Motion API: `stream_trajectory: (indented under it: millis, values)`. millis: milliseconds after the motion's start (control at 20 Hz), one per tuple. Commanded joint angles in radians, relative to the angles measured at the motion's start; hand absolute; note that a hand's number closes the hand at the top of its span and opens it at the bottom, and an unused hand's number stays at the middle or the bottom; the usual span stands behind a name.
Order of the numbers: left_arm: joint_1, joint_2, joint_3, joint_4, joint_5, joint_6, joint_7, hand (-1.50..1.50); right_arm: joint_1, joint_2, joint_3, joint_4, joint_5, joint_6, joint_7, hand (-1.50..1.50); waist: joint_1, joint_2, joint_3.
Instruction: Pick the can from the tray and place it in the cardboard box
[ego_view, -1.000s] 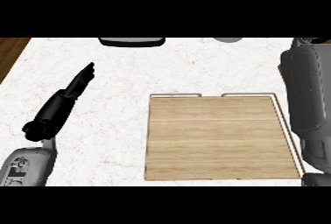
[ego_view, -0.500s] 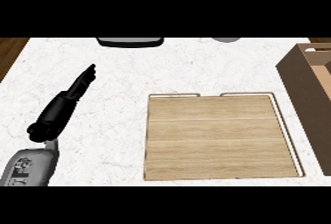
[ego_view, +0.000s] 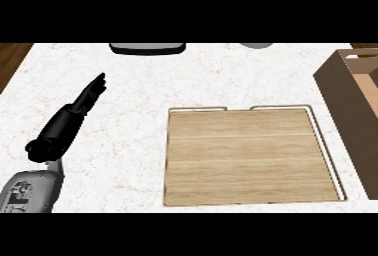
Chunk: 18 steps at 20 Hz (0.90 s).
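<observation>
Showing flat wooden tray (ego_view: 247, 156); brown cardboard box (ego_view: 354, 107)

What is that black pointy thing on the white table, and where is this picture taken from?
That black thing is a robot's left hand, on a grey forearm. Its fingers are straight and it holds nothing. The picture comes from the robot's head, looking steeply down at a white counter. On the counter lies a flat wooden tray, with nothing showing on it. At the right edge stands a brown cardboard box. The robot's right hand is not in the picture, and no can shows anywhere. A dark object and a grey one peek in at the far edge; I cannot tell what they are.
</observation>
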Motion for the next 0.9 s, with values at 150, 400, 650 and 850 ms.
stream_trajectory:
  millis: [150, 400, 650, 850]
  values:
    - [0.026, -0.017, -0.009, -0.042, -0.003, 0.004, 0.022, 0.0, 0.094, -0.1, -0.033, 0.113, -0.073, 0.164, -0.112, 1.5, 0.002, 0.0, 0.0]
    - [0.003, 0.011, 0.018, -0.027, 0.018, -0.03, 0.008, 0.0, 0.125, -0.123, -0.058, 0.156, -0.153, 0.264, -0.219, -1.5, 0.003, 0.0, 0.0]
    - [-0.009, -0.003, 0.016, 0.034, -0.009, -0.009, -0.027, 0.0, 0.132, -0.085, -0.083, 0.061, -0.236, 0.166, -0.363, -1.5, -0.006, 0.0, 0.0]
    - [0.011, -0.031, -0.011, -0.022, -0.014, 0.007, 0.027, 0.0, 0.041, -0.064, -0.295, -0.004, -0.417, -0.02, -0.406, -1.5, -0.009, -0.008, 0.005]
